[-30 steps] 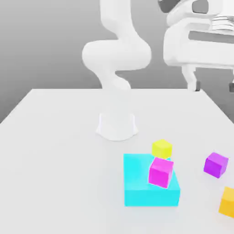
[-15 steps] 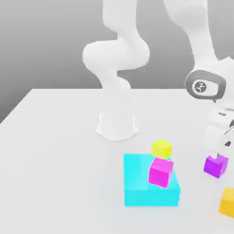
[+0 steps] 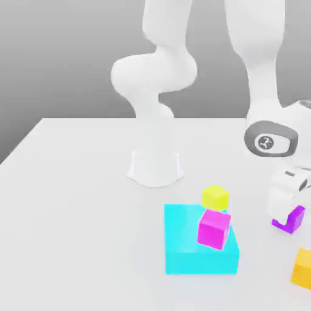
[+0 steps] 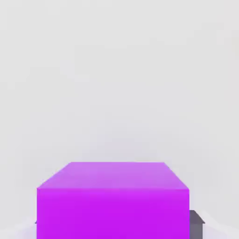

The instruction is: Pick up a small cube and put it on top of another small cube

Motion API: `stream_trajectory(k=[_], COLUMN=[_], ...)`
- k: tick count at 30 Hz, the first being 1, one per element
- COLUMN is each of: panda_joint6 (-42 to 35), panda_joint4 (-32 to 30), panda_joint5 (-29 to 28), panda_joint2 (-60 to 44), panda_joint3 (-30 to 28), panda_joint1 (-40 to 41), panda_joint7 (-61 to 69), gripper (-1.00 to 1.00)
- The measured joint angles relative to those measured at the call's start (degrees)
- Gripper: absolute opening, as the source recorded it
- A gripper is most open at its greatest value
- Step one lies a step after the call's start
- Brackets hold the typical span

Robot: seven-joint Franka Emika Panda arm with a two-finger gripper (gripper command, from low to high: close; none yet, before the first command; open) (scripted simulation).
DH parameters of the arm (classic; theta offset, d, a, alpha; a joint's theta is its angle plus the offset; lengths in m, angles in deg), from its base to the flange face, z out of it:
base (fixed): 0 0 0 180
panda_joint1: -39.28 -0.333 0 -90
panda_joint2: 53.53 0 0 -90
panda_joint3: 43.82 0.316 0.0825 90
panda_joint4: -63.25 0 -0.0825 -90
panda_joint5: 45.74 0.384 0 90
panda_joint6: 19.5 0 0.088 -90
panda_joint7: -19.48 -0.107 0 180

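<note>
The small cube (image 3: 296, 218), plain violet-purple, rests on the white table (image 3: 73, 212) at the exterior view's right. My gripper (image 3: 286, 217) has come straight down over it, and the white hand covers the cube's left part. In the hand view the small cube (image 4: 113, 200) looms close, with a dark finger pad (image 4: 197, 225) pressed against one of its sides. The jaws stand closed on the cube, which still sits on the table.
A big cyan block (image 3: 188, 249) lies in the middle front, with a pinker magenta cube (image 3: 214, 228) tilted on its near corner. A yellow cube (image 3: 215, 197) stands just behind the block. An orange cube (image 3: 302, 267) is at the right edge. The arm's base (image 3: 155, 167) is behind.
The hand dropped from high above down onto the violet-purple cube, and its jaws closed in from wide open. The cube has stayed in place.
</note>
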Motion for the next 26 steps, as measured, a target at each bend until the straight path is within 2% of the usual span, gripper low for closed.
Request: stream_trajectory(k=[3,5,10,17,22,23,26], panda_joint6=[-3.20,-5.87,-14.08,-24.50,-15.42,-14.09,-14.09], panda_joint4=[-1.25,-1.91,-3.10,-4.90,-7.07,-7.33,-7.33], panda_joint5=[6.54,10.07,16.66,26.03,25.24,24.99,24.99], panda_joint2=[4.78,8.27,18.07,31.36,24.52,23.45,23.45], panda_joint3=[4.32,4.62,-0.38,-9.27,-9.43,-9.35,-9.35], panda_joint1=[2.93,4.62,12.42,18.34,19.97,20.07,20.06], panda_joint7=[4.89,6.62,6.17,5.36,3.77,3.55,3.55], gripper=[-1.00,-1.00,-1.00,-1.00,-1.00,1.00,1.00])
